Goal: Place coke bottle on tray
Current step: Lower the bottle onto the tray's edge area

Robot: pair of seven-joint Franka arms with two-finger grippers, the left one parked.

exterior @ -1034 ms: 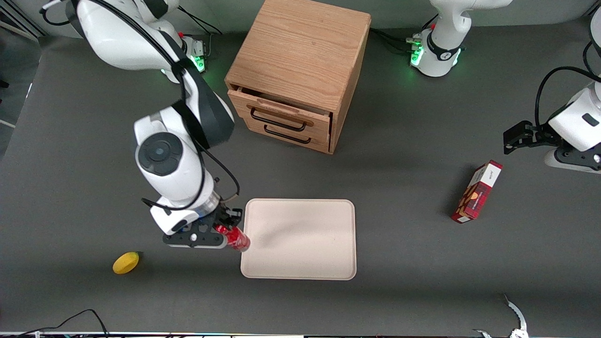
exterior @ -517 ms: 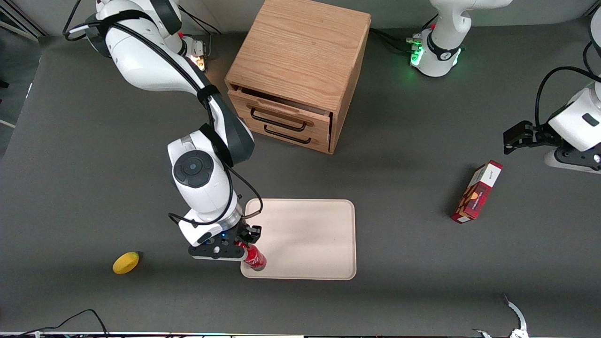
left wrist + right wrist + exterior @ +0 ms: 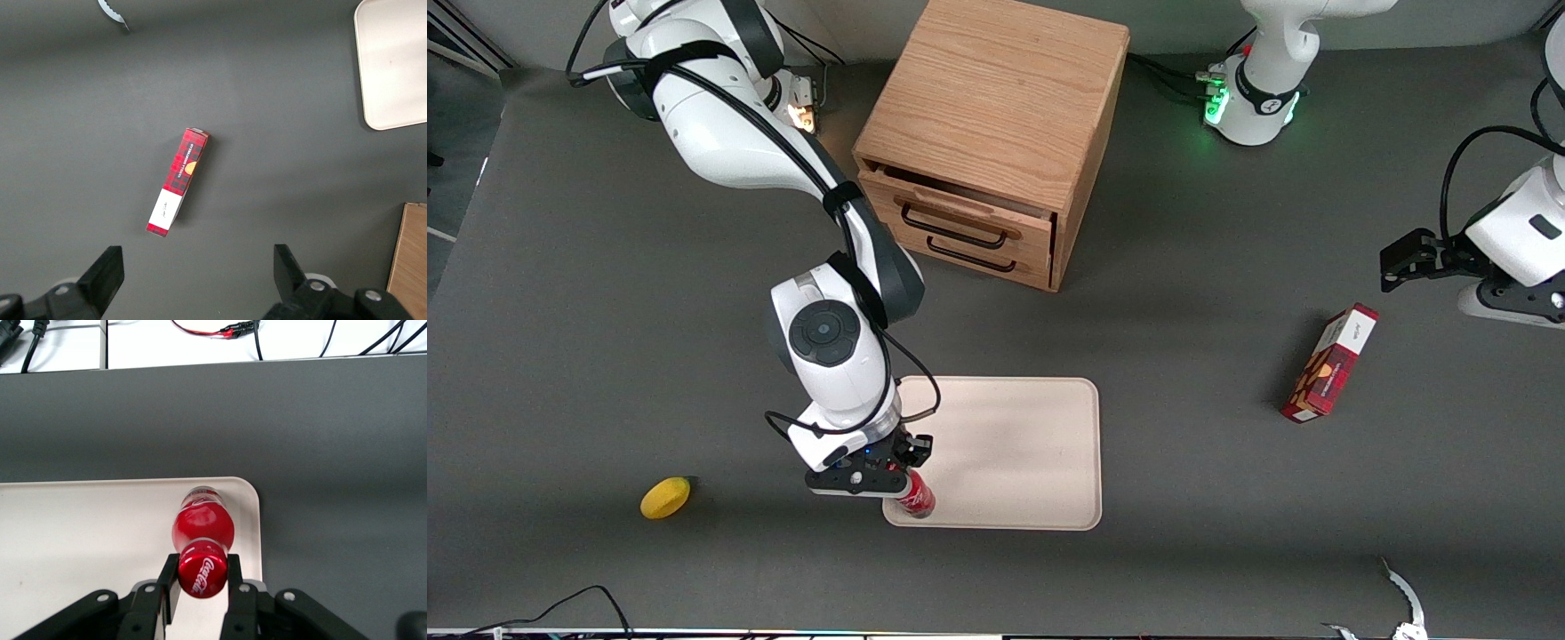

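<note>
The coke bottle [image 3: 917, 500] is small, glossy and red. It hangs upright in my right gripper [image 3: 907, 480] over the corner of the cream-beige tray [image 3: 1005, 453] nearest the front camera, at the working arm's end. In the right wrist view the two black fingers [image 3: 168, 581] press on the red cap of the coke bottle [image 3: 202, 528], with the gripper [image 3: 202, 577] right above the rounded corner of the tray [image 3: 87, 540]. Whether the bottle's base touches the tray I cannot tell.
A wooden drawer cabinet [image 3: 991, 133] stands farther from the front camera than the tray, its top drawer slightly open. A yellow lemon [image 3: 665, 497] lies toward the working arm's end. A red carton [image 3: 1329, 363] lies toward the parked arm's end and shows in the left wrist view [image 3: 178, 181].
My gripper has carried the bottle from beside the tray's edge to over the tray's near corner, moving nearer the front camera. The bottle has gone from tilted to upright.
</note>
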